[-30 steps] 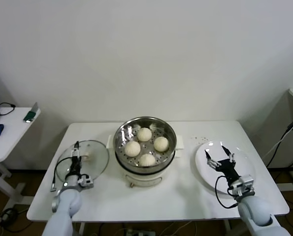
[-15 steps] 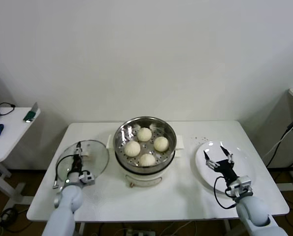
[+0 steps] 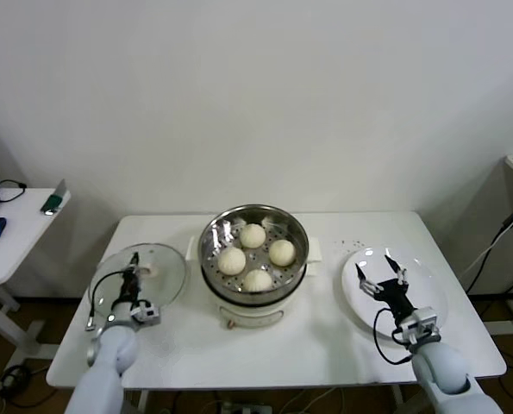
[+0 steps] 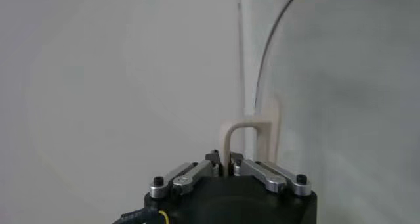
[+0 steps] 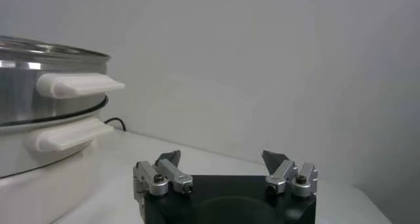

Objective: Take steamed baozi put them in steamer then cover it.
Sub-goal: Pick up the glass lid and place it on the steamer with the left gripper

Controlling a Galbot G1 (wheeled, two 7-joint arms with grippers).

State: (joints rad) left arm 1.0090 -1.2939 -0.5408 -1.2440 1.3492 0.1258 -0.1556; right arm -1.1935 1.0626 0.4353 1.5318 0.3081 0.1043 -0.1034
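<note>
All four steamed baozi (image 3: 255,255) sit in the steamer (image 3: 254,226), so our left hand (image 3: 134,278), beside it, is clamped on the glass lid's handle (image 4: 251,136) for covering. Our right hand (image 3: 382,273) waits spread apart over the plate (image 3: 433,293).

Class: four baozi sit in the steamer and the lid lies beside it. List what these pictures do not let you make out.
- Steamer base back: head view, hidden behind the pot.
- Baozi undersides: head view, hidden against the tray.
- Glass lid: left wrist view, cut off by the edge; only its handle between the left gripper fingers and part of the glass show.
- Plate under the right gripper: absent from the right wrist view.
</note>
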